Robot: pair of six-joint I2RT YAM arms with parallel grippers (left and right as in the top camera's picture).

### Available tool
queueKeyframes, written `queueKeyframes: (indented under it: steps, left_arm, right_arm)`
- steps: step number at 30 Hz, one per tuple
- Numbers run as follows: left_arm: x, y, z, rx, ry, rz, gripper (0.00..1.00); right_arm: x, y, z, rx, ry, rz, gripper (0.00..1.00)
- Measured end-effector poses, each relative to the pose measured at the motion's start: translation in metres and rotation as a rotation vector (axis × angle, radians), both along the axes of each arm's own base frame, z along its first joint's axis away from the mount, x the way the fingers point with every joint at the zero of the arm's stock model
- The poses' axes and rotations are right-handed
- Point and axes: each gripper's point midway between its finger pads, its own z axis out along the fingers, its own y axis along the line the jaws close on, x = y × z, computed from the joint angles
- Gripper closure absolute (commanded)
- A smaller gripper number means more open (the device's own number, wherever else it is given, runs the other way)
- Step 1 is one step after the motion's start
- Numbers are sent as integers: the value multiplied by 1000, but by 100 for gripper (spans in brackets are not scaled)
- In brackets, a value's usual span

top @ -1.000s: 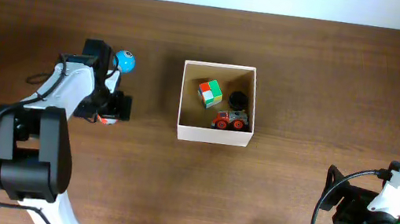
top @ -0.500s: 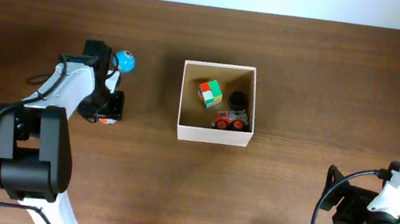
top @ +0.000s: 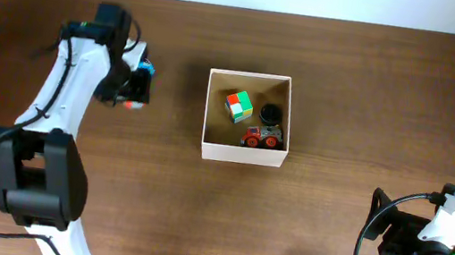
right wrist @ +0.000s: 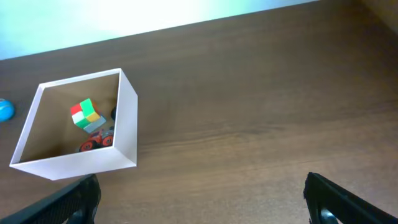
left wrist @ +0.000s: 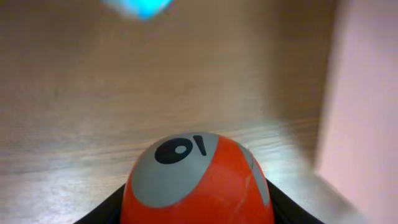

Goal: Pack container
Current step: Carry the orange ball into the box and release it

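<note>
The container (top: pixel 241 154) is a square white-walled box with a tan inside, standing mid-table; it also shows in the right wrist view (right wrist: pixel 127 127) and as a blurred pale wall (left wrist: pixel 367 112) in the left wrist view. Inside lie a coloured cube (top: pixel 238 106), a black round piece (top: pixel 271 113) and a red toy car (top: pixel 260 137). My left gripper (top: pixel 133 93) is left of the box, shut on an orange-red ball (left wrist: pixel 199 180) with a grey patch and black eye mark. My right gripper (right wrist: pixel 202 208) is open over bare wood.
A blue ball (top: pixel 147 68) lies just beyond the left gripper, partly hidden by it, and shows blurred (left wrist: pixel 140 6) in the left wrist view. The right arm's base (top: pixel 436 245) fills the near right corner. A pale strip edges the table's far side.
The left jaws have closed on the orange-red ball. That arm has carried it away from the front edge, up beside the blue ball. The right arm has not moved.
</note>
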Motion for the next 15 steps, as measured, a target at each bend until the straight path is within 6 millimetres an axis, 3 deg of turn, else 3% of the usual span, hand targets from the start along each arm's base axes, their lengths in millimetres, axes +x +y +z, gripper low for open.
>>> queueKeyframes:
  steps: [6, 12, 15]
  left_arm:
    - [18, -69, 56, -34, -130, -154, 47]
    - [2, -147, 65, -92, -159, -325, 47]
    - [-6, -175, 67, -111, -175, -391, 47]
  right_arm:
    - [0, 0, 0, 0, 0, 0, 1]
    - [0, 0, 0, 0, 0, 0, 1]
    - [0, 0, 0, -1, 0, 1, 1]
